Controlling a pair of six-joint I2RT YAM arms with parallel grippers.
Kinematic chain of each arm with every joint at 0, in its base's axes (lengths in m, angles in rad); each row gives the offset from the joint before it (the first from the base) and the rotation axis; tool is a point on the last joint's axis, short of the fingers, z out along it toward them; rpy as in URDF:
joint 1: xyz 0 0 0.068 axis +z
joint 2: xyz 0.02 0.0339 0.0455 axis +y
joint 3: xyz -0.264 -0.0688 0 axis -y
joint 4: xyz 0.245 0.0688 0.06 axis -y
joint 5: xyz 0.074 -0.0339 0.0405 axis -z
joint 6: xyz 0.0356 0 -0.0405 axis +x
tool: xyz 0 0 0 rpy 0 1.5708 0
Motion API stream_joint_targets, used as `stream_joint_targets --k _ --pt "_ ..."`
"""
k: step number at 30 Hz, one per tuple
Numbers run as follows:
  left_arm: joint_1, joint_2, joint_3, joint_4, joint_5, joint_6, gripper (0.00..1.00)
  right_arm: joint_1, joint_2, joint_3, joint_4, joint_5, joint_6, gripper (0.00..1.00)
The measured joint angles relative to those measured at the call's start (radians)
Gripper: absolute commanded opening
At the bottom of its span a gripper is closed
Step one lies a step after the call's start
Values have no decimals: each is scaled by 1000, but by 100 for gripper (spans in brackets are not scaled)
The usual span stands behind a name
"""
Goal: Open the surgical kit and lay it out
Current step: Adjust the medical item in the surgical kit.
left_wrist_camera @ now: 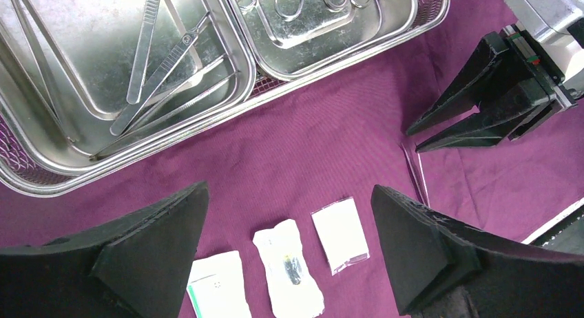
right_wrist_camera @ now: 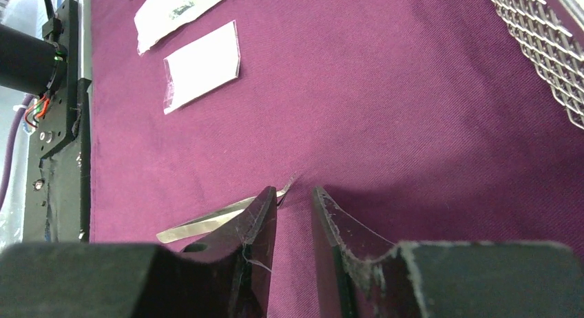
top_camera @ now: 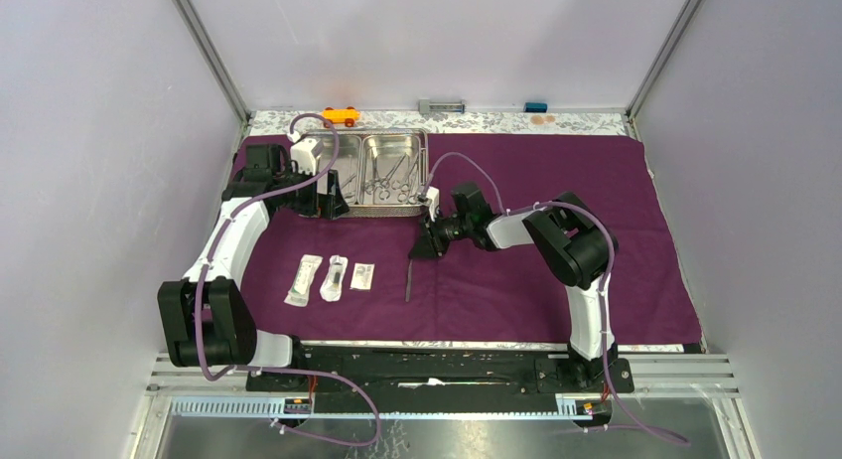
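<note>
- Right gripper (right_wrist_camera: 293, 191) low over the purple cloth (top_camera: 556, 270), centre of frame, narrow gap with nothing in it
- Tweezers (right_wrist_camera: 206, 223) lie flat at its tip, likely placed to line up beside the packets (top_camera: 333, 278)
- Left gripper (left_wrist_camera: 289, 191) wide and empty by the tray (top_camera: 377, 133), upper left, probably ready for the next tool

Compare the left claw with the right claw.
The black left claw gapes wide; the black right claw is only narrowly open. The left hangs near the shiny steel tray; the right points down at the dark purple cloth, beside the thin steel tweezers. Both hold nothing.
</note>
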State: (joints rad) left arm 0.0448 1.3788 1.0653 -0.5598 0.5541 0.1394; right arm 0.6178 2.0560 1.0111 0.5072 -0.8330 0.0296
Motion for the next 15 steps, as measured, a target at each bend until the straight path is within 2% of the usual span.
stream_joint_targets --k 15 --pt "0 0 0 -6 6 2 99 0 -25 0 -65 24 -85 28"
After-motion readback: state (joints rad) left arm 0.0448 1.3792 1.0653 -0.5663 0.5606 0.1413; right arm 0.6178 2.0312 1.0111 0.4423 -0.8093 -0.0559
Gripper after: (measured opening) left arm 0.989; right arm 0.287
